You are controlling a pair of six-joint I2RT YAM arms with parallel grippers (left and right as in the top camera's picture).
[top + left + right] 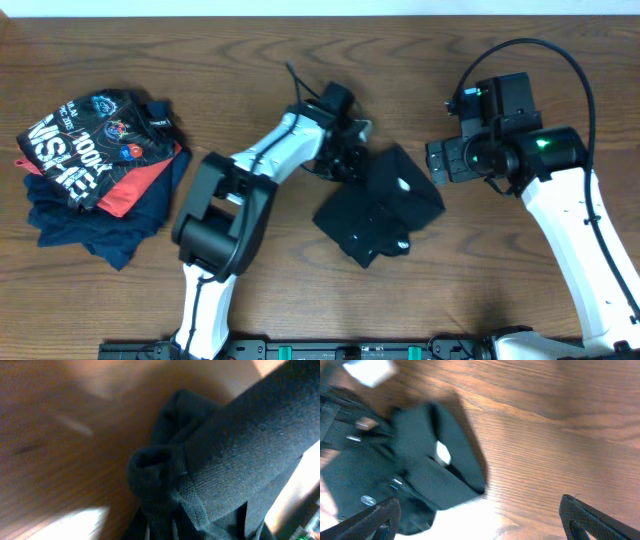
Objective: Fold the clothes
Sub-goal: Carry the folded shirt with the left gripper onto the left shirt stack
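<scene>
Black polo point(380, 205) lies mid-table point(520, 60) as a folded, skewed block, 1 corner pointing up and 1 down, with a small white tag point(403, 183) on top. Its right and lower edges look straight. Its upper left edge is bunched and rolled, which the left wrist view shows close up as a curled lip of fabric.

The left gripper point(342, 155) is at that bunched edge, touching the cloth. Its fingers are closed on the cloth, gripping it. The right gripper point(480, 510) hangs just right of the polo's upper corner, its 2 fingers spread wide and holding nothing.

Bare wood lies above the polo, below it and to its right. The left arm slants across the table to the polo's left, and the right arm runs down well to its right. Far left of the polo sits a pile point(100, 165) of a printed black tee over red and navy garments, well apart from it.
</scene>
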